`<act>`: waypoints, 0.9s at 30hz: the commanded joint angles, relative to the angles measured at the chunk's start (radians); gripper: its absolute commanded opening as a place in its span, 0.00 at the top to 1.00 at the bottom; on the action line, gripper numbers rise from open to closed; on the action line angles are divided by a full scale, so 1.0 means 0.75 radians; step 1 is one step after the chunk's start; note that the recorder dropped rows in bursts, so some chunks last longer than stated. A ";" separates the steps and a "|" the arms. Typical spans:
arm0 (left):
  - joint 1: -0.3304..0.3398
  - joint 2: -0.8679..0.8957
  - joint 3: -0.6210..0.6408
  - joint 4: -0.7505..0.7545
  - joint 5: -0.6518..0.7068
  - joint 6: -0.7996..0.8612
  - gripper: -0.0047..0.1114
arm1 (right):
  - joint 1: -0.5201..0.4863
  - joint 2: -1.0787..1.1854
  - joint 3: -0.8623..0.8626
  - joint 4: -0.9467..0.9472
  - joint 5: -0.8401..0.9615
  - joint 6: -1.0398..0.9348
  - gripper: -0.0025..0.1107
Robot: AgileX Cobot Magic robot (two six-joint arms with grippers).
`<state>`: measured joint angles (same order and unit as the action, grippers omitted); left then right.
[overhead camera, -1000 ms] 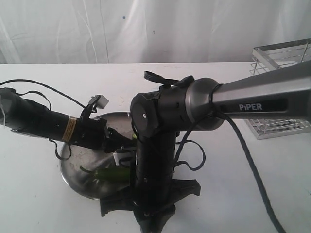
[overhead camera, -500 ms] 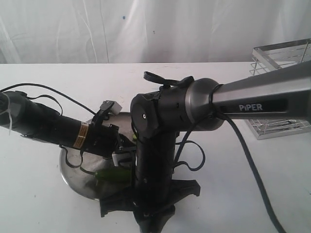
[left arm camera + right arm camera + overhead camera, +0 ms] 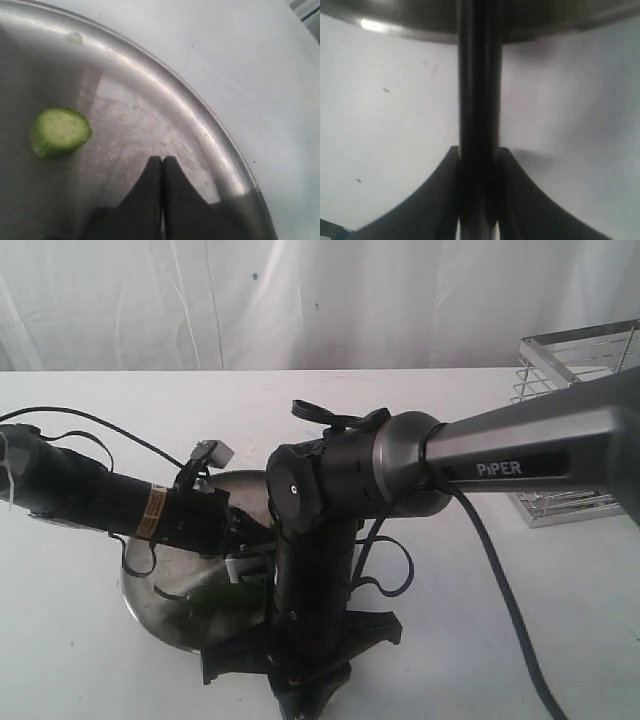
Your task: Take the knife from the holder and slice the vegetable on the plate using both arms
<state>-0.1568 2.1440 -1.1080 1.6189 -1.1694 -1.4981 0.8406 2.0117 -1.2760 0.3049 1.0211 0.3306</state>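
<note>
Right arm [image 3: 520,455]: grey link printed "PiPER". Left arm [image 3: 80,490]: yellow label [image 3: 152,510], text unreadable. Surface: white table [image 3: 80,660]; white draped curtain [image 3: 300,300] behind. Steel plate [image 3: 150,585]: green chili pepper [image 3: 225,597] lying on it. Left gripper [image 3: 163,165]: jaws pressed together, empty, over the plate near a cut slice [image 3: 59,131]. Right gripper [image 3: 479,150]: clamped on the dark knife [image 3: 479,75], which reaches the plate's rim. Wire holder [image 3: 575,390]: well apart, right of the plate.

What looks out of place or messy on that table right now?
Nothing looks spilled or broken. One round green slice lies loose on the metal plate, apart from the left claw, which is shut and empty. A small pale smear sits near the plate's rim. The right claw grips the knife.
</note>
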 commanded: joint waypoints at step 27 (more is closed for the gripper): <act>-0.227 -1.225 0.888 0.167 1.292 0.806 0.96 | -0.005 0.014 -0.002 -0.045 -0.068 -0.173 0.98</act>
<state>-0.3075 1.2584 -0.4653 1.7339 -0.1225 -1.1064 0.8406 2.0168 -1.2760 0.2897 0.9905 0.2207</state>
